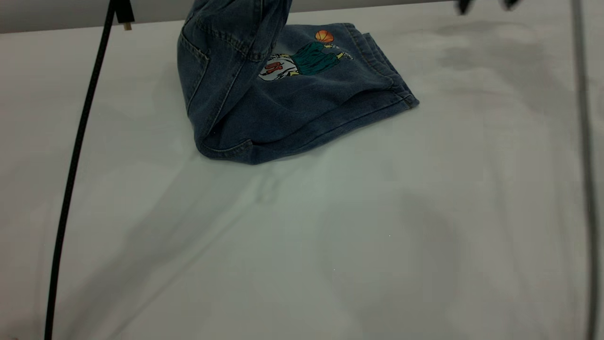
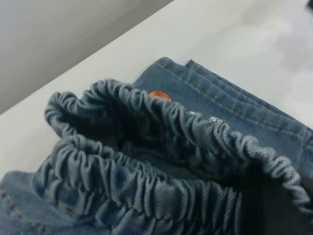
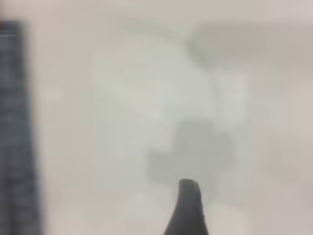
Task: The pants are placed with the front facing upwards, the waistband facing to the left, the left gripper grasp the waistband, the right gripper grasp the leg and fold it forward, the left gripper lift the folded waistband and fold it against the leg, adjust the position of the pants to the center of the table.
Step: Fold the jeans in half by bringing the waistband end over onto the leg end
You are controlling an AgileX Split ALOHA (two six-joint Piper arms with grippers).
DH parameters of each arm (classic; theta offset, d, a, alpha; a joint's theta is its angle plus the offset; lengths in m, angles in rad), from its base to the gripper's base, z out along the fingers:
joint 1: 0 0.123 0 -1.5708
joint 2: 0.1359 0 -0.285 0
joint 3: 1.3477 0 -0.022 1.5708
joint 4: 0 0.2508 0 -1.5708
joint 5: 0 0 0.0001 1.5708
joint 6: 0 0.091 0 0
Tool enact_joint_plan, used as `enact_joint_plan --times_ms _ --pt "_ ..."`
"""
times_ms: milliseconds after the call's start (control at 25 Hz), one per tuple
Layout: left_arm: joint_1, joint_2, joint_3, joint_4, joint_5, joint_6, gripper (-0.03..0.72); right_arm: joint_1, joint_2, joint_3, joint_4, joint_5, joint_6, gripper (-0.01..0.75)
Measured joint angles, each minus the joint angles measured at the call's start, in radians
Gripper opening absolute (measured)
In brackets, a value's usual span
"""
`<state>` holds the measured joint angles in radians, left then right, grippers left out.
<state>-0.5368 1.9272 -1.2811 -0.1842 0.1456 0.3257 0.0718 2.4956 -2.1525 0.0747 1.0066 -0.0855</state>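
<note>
Pants (image 1: pixel 302 99): far part of worktop (image 1: pixel 302 245), already halved, print up. Waistband (image 2: pixel 146 147) raised, held by left pincer. Advice: carry band across over leg (image 1: pixel 373 61), lay hems flush. Right pincer (image 1: pixel 486 4) far right, moving; state cannot tell.

1x short blue denim pants (image 1: pixel 292 108), 1 ruched elastic waistband (image 2: pixel 161 161), 1 cartoon player print (image 1: pixel 302 63) with 1 orange basketball (image 1: pixel 324 36). 1x plain off-white table (image 1: pixel 330 245). 2x hanging dark cables (image 1: pixel 75 156). 2 dark fingertips (image 1: pixel 465 5) at exterior view's top edge.
</note>
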Motion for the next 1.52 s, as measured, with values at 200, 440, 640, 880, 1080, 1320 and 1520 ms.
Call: enact_joint_plan --times_ms 200,440,640,880,1080,1320,1520 --pt "-0.028 0.063 -0.056 0.000 0.005 0.036 0.065 -0.112 0.000 0.000 -0.001 0.036 0.000 0.510" --pt "-0.068 0.201 -0.176 0.000 -0.027 0.038 0.065 -0.158 0.000 0.000 -0.010 0.042 -0.005 0.510" --pt "-0.109 0.284 -0.219 0.001 -0.108 0.044 0.065 -0.161 0.000 0.000 -0.029 0.058 -0.007 0.510" --pt "-0.137 0.345 -0.218 0.001 -0.189 0.087 0.107 -0.161 0.000 0.000 -0.025 0.060 -0.014 0.510" --pt "-0.138 0.355 -0.218 0.000 -0.252 0.085 0.313 -0.161 0.000 0.000 -0.026 0.071 -0.023 0.510" --pt "-0.138 0.353 -0.218 -0.007 -0.349 0.067 0.532 -0.161 -0.006 0.001 -0.026 0.079 -0.027 0.510" --pt "-0.126 0.315 -0.228 -0.056 -0.253 0.024 0.561 -0.161 -0.058 -0.022 -0.026 0.128 -0.055 0.510"
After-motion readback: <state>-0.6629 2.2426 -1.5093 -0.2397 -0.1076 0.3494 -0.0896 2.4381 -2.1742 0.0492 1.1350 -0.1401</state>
